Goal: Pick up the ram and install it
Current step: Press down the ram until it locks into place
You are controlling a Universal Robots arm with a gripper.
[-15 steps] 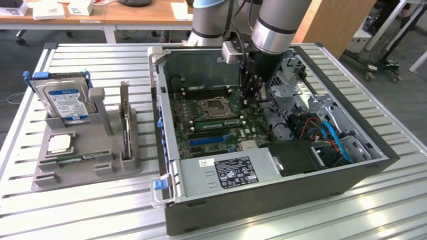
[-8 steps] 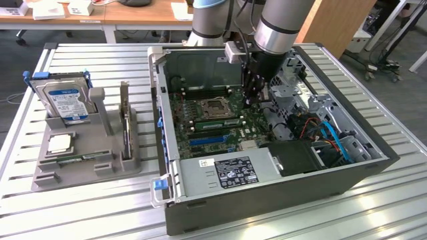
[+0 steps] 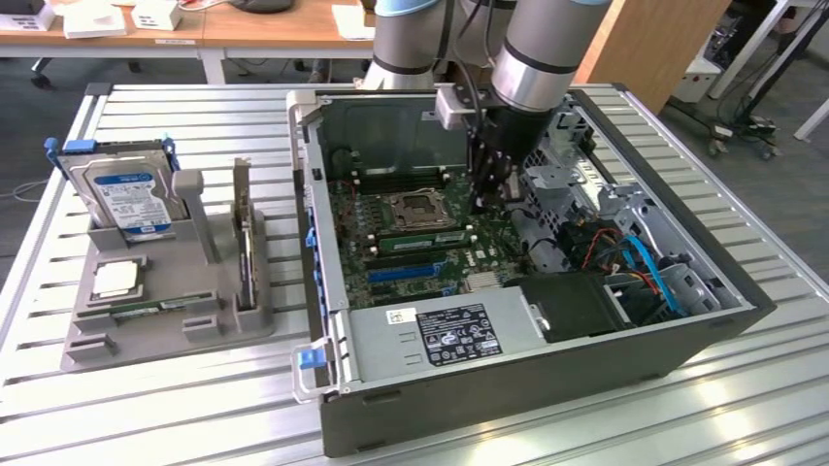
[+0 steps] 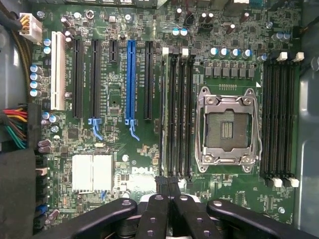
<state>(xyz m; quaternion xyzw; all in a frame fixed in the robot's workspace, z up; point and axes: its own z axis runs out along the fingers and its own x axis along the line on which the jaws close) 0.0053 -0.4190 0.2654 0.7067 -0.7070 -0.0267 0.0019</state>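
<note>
A ram (image 3: 418, 236), a narrow green stick, stands on edge in a memory slot beside the CPU socket (image 3: 417, 206) inside the open computer case (image 3: 518, 388). The wrist view looks along its thin top edge (image 4: 165, 114), in the outermost of several black slots. My gripper (image 3: 486, 201) reaches down into the case just above the motherboard. Its black fingers (image 4: 160, 185) are pressed together over one end of those slots, with nothing visible between them. A second ram (image 3: 162, 308) stands on edge in the grey holder (image 3: 155, 335) at the exterior view's left.
The grey holder also carries a hard drive (image 3: 130, 199) with a blue-white label, a dark expansion card (image 3: 243, 233) on edge and a CPU chip (image 3: 116, 279). The power supply (image 3: 441, 335), blue cables (image 3: 647, 267) and case walls crowd the motherboard. Blue and black card slots (image 4: 130, 79) lie beside the memory slots.
</note>
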